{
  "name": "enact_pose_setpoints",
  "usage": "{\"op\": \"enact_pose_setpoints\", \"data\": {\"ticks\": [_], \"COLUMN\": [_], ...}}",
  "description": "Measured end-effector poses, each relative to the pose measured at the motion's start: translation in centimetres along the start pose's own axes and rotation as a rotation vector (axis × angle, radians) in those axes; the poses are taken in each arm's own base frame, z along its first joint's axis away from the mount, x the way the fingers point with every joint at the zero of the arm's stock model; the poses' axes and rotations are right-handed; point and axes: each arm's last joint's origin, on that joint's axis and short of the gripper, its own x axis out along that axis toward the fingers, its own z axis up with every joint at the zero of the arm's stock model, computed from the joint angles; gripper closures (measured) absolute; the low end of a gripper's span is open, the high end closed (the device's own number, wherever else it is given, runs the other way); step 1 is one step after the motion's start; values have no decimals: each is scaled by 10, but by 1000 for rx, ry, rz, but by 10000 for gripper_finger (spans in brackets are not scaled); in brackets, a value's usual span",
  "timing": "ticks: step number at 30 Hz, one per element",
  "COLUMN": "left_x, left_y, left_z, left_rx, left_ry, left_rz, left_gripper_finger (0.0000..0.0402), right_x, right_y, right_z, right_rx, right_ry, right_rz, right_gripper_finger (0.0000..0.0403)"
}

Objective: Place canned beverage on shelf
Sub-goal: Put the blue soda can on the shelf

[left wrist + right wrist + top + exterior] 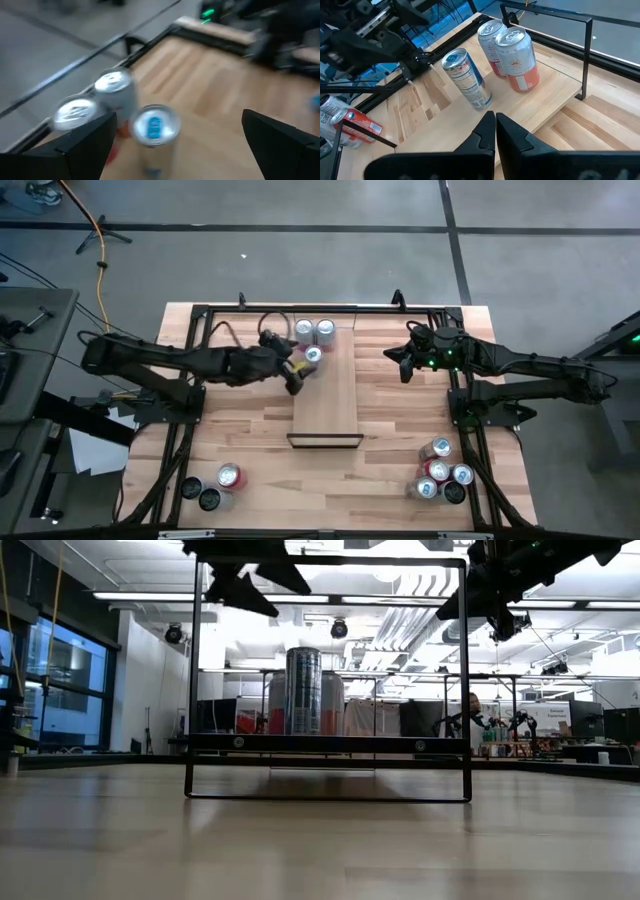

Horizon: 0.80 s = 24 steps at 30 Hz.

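On shelf (330, 395), three cans (313, 355), left claw (296, 372) open beside

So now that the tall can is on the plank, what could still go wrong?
The open left gripper hangs close beside the slim blue-and-silver can, so pulling away could clip and topple it. That can stands near two orange-and-white cans on the light-wood shelf; falling, it might knock them.
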Motion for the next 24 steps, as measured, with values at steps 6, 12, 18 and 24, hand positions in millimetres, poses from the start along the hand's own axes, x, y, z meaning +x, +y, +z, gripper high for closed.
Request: {"op": "enact_pose_setpoints", "data": {"ticks": [6,12,18,24], "left_x": [10,13,16,19], "left_y": [36,61,68,73], "left_z": [-43,-58,-62,-63], "left_rx": [-160,-244,-270,-194], "left_ry": [-143,-130,-100,-107], "left_rz": [-295,-290,-187,-116], "left_gripper_finger": [16,16,16,16], "right_x": [0,0,0,0], "right_y": [0,0,0,0], "right_z": [-1,-1,-1,-1], "right_rx": [3,4,4,4], "right_ry": [7,7,5,5], "right_rz": [-3,-3,-7,-7], "right_gripper_finger": [403,403,403,403]}}
